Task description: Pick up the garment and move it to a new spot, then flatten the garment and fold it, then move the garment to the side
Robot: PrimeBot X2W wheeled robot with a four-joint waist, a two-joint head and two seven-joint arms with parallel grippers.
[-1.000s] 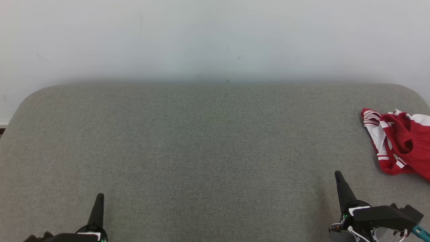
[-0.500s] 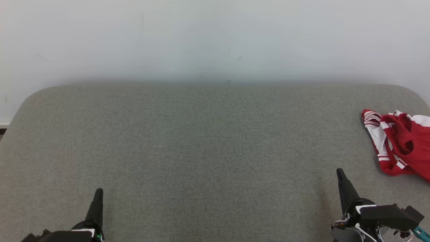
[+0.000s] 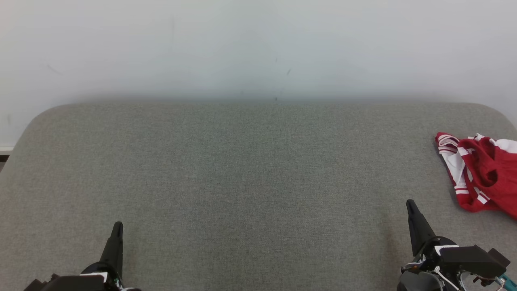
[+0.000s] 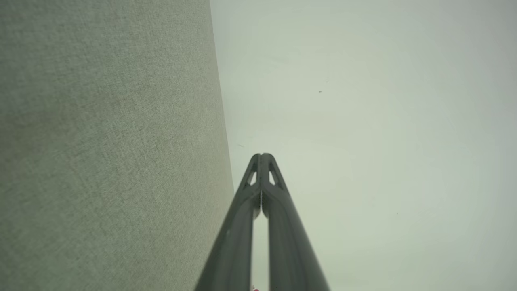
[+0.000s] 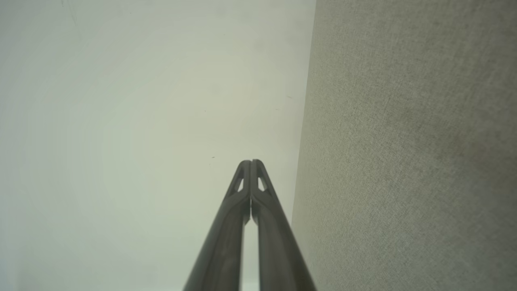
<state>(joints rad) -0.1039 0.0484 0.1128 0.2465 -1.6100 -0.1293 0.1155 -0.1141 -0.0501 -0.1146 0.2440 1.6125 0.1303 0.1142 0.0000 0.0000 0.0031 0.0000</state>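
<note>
The crumpled red fabric garment (image 3: 482, 176), with white panels and red-and-white striped trim, lies bunched at the far right of the broad grey woven-fabric surface (image 3: 250, 173). The right edge of the head view cuts part of it off. It sits nearer the surface's rounded far-right corner than its near side.

My right gripper (image 3: 411, 206) is the closer of the two. It is low in the head view, to the left of the garment and nearer to me, apart from it, with a strip of bare grey fabric between us. Its two long dark fingers are pressed together tip to tip, as the right wrist view shows, and they pinch nothing. My left gripper (image 3: 117, 227) is at the lower left, well apart from the garment across the width of the surface. Its fingers are also pressed against each other and hold nothing.

Open grey fabric spreads between my grippers and ahead of them. The surface's far edge runs straight along the pale wall (image 3: 258, 44) and curves down at both far corners. The left side rounds off near the edge of the head view.
</note>
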